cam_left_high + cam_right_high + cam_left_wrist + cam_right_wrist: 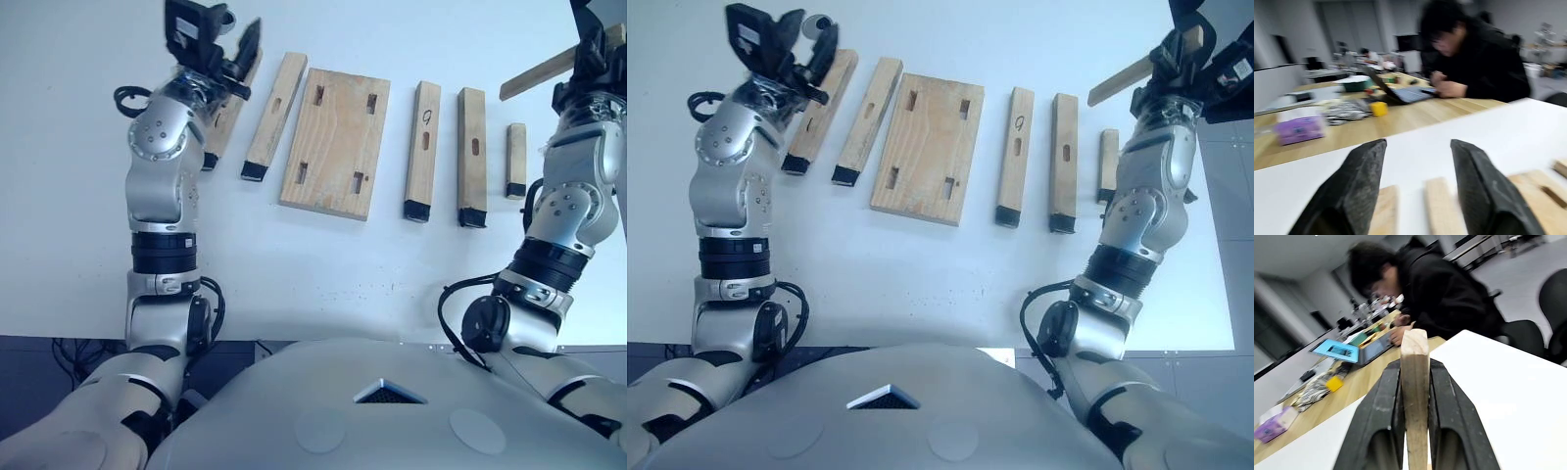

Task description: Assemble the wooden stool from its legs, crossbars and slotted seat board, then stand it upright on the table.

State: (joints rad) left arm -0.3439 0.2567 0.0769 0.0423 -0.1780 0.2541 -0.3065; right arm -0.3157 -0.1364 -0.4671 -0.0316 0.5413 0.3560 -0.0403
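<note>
Though partly hidden, perhaps four legs (274, 116)

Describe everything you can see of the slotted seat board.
The seat board is a flat rectangular slab of pale, grained wood with four small slots, one near each corner. It lies on the white table, slightly skewed, between a left-hand leg and a right-hand leg, apart from both. Only the table touches it.
</note>
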